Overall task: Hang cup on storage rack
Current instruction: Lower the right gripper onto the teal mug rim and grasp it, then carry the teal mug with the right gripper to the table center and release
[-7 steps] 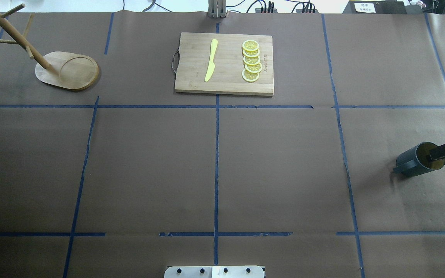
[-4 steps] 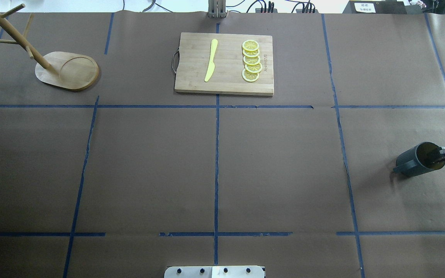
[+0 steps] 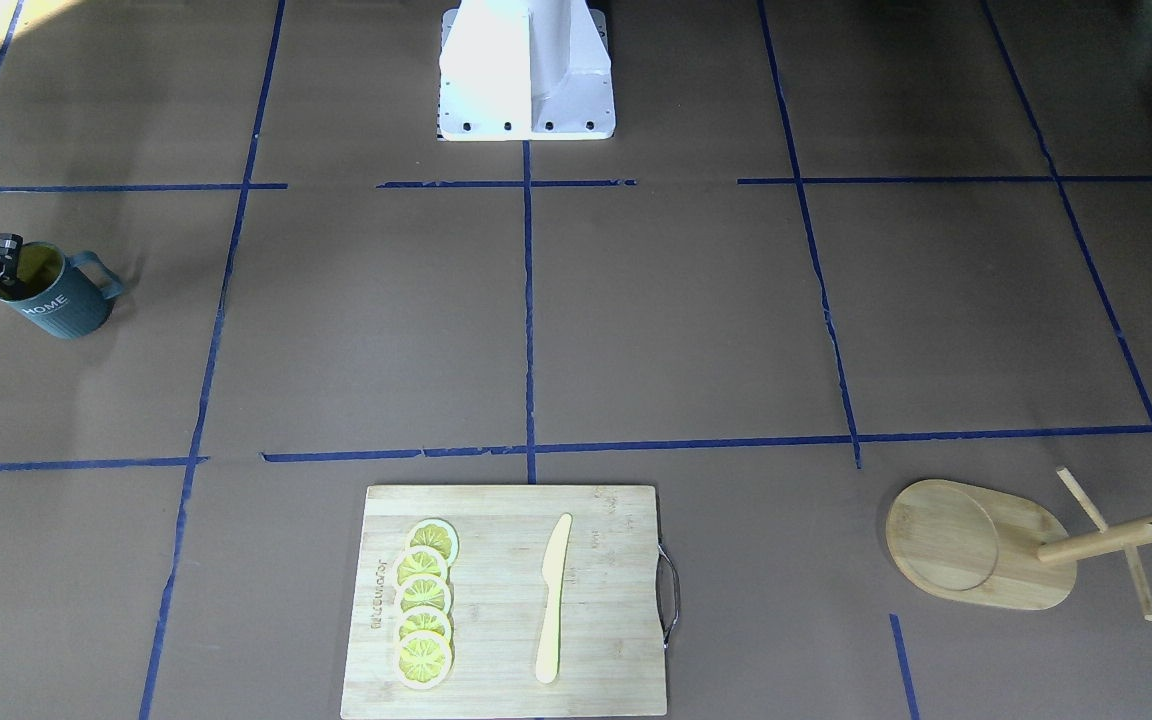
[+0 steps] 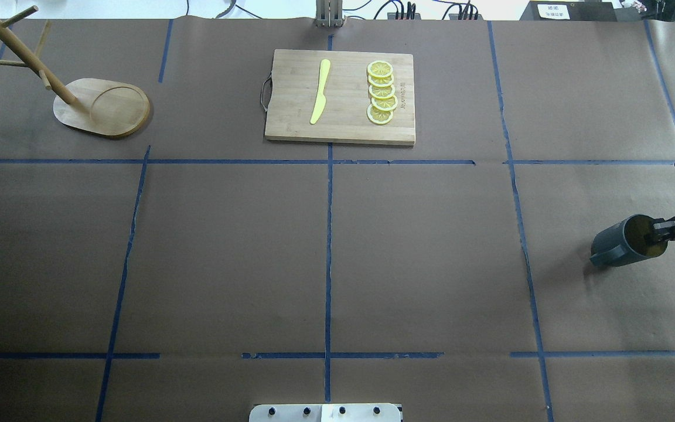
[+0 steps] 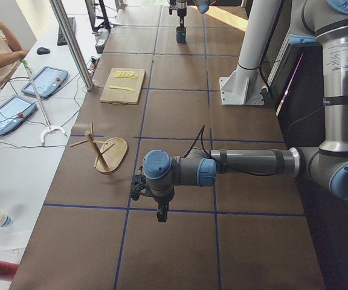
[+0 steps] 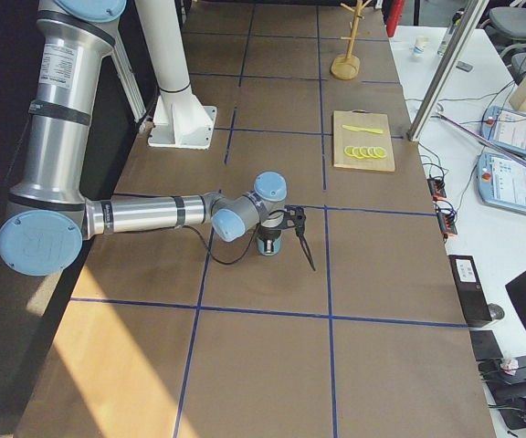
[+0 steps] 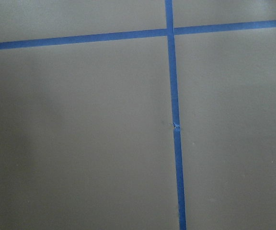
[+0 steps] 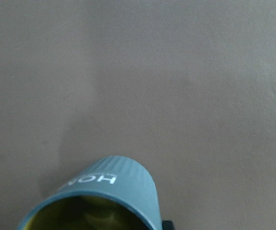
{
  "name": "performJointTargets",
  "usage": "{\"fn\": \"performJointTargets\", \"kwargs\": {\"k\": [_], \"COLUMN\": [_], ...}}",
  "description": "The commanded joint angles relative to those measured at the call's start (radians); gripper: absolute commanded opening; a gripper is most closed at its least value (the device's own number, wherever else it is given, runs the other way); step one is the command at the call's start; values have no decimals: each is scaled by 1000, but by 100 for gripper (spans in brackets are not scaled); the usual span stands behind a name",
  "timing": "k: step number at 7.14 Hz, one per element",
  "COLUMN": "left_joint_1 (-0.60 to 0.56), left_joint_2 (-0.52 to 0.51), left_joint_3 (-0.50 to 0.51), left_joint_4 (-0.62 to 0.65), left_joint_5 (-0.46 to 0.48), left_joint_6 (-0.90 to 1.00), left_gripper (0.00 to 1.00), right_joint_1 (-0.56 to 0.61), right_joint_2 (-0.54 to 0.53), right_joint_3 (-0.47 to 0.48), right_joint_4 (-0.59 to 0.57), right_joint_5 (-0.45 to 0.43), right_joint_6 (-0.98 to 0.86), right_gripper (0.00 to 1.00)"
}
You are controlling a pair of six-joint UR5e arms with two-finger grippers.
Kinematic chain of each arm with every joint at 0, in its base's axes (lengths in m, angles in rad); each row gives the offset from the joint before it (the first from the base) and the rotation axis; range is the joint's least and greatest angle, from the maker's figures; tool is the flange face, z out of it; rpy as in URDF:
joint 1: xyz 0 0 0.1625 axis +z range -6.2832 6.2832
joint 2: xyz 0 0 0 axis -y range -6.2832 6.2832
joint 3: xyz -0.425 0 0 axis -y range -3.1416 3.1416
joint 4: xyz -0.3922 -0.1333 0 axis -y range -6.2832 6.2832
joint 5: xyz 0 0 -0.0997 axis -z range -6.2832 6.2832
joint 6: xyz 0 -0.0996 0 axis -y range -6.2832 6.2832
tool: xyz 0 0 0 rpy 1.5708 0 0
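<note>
- Leftward, toward the table's middle, is where the cup (image 4: 614, 249) now sits compared with a second ago, and the right gripper (image 4: 661, 230) has travelled with it.
- That gripper is clamped on the cup's rim wall, with one finger inside the yellow interior and the other against the ribbed outside.
- The cup is near the table edge on the robot's right. It is upright, and its handle (image 3: 102, 276) points away from the fingers. Whether its base has cleared the paper I cannot tell.
- The storage rack (image 4: 116, 109) stands at the far corner on the robot's left, well apart from the cup, and nothing hangs on its pegs.
- The left gripper (image 5: 138, 187) shows only in the side view, low over bare paper, so I cannot tell whether it is spread or closed.
- A pinch on the rim is a thin hold, so the carry should probably be slow, with no sudden wrist turns.
- Keep the handle leading, so that the loop meets a peg first.
- Passing on the robot's side of the cutting board (image 4: 290, 126) avoids it altogether.
- The reach looks long for one arm, so a hand-over may be needed.
</note>
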Motion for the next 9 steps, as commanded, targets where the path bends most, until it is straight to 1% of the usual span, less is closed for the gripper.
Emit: {"fn": "performJointTargets", "kwargs": {"k": [1, 3, 4, 5, 6, 7, 8, 9], "left_joint_1": [0, -2, 0, 0, 0, 0, 0, 0], "left_joint_2": [0, 0, 2, 0, 0, 0, 0, -1], "left_joint_3": [-1, -1, 1, 1, 1, 2, 5, 5], "left_joint_4": [1, 1, 1, 1, -1, -1, -1, -1], "left_joint_5": [0, 0, 0, 0, 0, 0, 0, 0], "left_joint_6": [0, 0, 0, 0, 0, 0, 0, 0], "left_gripper": [100, 100, 100, 100, 100, 100, 100, 100], "right_joint_1": [-3, -125, -175, -232, -312, -382, -426, -453], "right_joint_2": [73, 241, 327, 456, 598, 715, 810, 884], "right_joint_3": [30, 33, 33, 33, 28, 4, -37, -97], "right_joint_4": [-13, -13, -53, -175, -332, -445, -495, -495], "right_joint_5": [9, -3, -13, -59, -143, -230, -260, -277], "right_joint_6": [84, 312, 415, 482, 522, 572, 612, 613], "right_gripper": [2, 2, 2, 3, 3, 3, 3, 3]}}
